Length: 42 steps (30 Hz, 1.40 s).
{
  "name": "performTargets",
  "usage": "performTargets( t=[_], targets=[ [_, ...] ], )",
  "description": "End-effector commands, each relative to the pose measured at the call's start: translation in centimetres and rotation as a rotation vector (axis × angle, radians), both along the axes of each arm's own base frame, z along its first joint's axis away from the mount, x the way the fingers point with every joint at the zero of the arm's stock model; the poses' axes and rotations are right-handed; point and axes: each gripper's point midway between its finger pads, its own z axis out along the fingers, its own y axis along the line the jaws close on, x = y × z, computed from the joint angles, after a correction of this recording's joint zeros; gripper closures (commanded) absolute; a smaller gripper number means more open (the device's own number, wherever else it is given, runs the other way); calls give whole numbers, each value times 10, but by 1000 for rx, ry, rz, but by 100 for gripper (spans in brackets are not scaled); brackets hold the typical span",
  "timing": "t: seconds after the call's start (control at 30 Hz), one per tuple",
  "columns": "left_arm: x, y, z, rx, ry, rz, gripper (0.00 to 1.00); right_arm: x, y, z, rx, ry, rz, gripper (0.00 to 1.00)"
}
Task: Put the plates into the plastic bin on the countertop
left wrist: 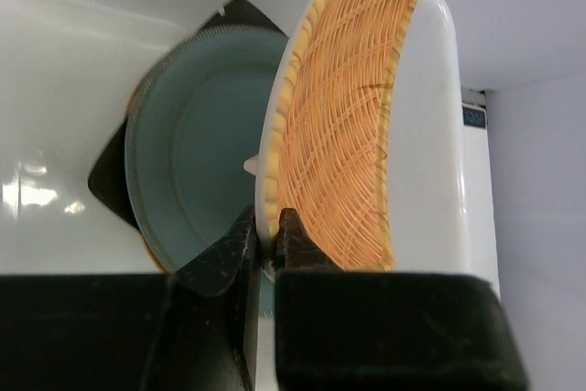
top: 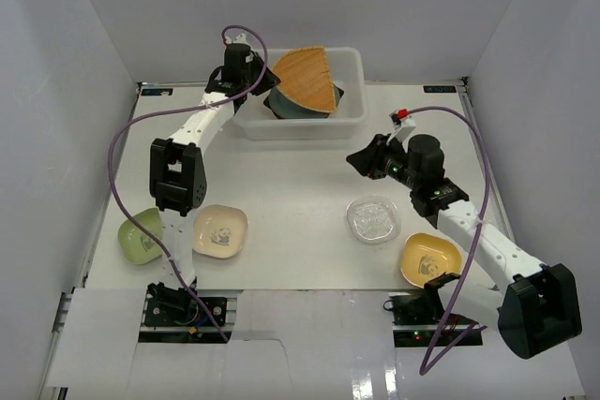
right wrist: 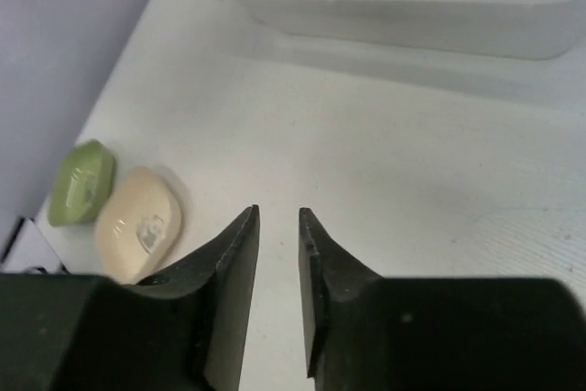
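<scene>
Green dish (top: 141, 236) and cream dish (top: 220, 231) lay just beside each other at the near left of the desk (top: 300, 170), not yet binned. Further back, the left claw (left wrist: 265, 228) was pinched tight on the rim of the orange woven fan plate (left wrist: 343, 125), which was held tilted over the plastic bin (top: 352, 121), above the teal plate (left wrist: 197, 162) already lying inside. Whether the two plates touched could not be told.

The step in hand appeared to be the release. It would be done well by levelling the fan plate, lowering it until it rested on the teal plate, opening only then, and lifting clear of the bin wall.

To the right, the clear glass dish (top: 373, 219) sat on the desk. The right claw (right wrist: 279, 226) hung above bare desk, its jaws drawn almost together on nothing. The yellow dish (top: 431, 259) lay nearest the right base.
</scene>
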Motion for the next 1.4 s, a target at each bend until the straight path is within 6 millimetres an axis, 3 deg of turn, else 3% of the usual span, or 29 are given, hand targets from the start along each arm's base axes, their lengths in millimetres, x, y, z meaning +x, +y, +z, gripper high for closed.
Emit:
performTargets(
  t=[0.0,0.07,0.1,0.13,0.27,0.4,0.43,0.5,0.57,0.6,0.67,0.7,0.77,0.8,0.87,0.9,0.93,0.97,1.0,1.03,1.1,1.13,1.17,1.2,1.3,1.37],
  targets=[
    [29,-1,66,-73,-173,3,100,-9,1,-37,-168,25,6,67],
    [37,3,55,-68,-159,10,100,-22,3,-64,-235,70,15,56],
    [41,5,53,-70,-163,13,100,-27,2,-74,-263,86,18,46],
    [47,5,40,-67,-149,17,100,-38,-2,-95,-321,123,23,43],
    [57,8,12,-67,-118,7,90,-60,-22,-137,-465,210,-4,32],
    [62,9,-7,-63,-94,0,45,-71,-30,-154,-541,251,1,26],
    [61,7,-9,-68,-90,-11,18,-74,-29,-157,-552,257,13,23],
    [60,7,-4,-70,-95,-16,2,-77,-27,-165,-576,272,29,21],
    [59,9,4,-63,-108,-15,2,-81,-23,-169,-596,274,46,21],
    [55,10,20,-53,-135,-18,2,-80,-21,-171,-605,274,53,21],
    [51,17,33,-30,-157,-2,2,-81,-17,-172,-621,269,69,21],
    [44,19,59,-28,-197,-2,2,-79,-14,-171,-626,262,76,22],
    [34,28,76,0,-219,15,2,-81,-9,-175,-644,260,97,23],
    [18,32,92,4,-232,21,2,-81,-6,-174,-649,253,101,24],
    [0,40,100,17,-229,41,2,-82,-5,-182,-674,267,107,26],
    [-14,44,76,28,-170,41,2,-82,-4,-184,-682,269,110,33],
    [-36,48,103,12,-207,39,2,-82,-3,-186,-697,266,110,38],
    [-50,48,103,2,-196,32,2,-82,-2,-187,-709,264,112,42],
    [-63,51,99,1,-184,31,2,-82,-1,-187,-716,259,111,54],
    [-91,57,92,5,-161,28,2,-81,1,-186,-728,248,106,61],
    [-121,61,84,1,-141,10,2,-80,5,-181,-731,236,104,74],
    [-142,63,51,15,-72,-8,2,-80,7,-178,-735,223,99,84],
    [-165,65,67,10,-111,-27,2,-80,8,-176,-737,217,96,88],
    [-180,65,60,28,-104,-62,2,-79,10,-168,-735,202,91,92],
    [-231,75,28,91,-26,-109,2,-76,12,-146,-736,169,74,92],
    [-261,83,-6,131,70,-119,2,-73,13,-124,-724,126,49,92]
  ],
)
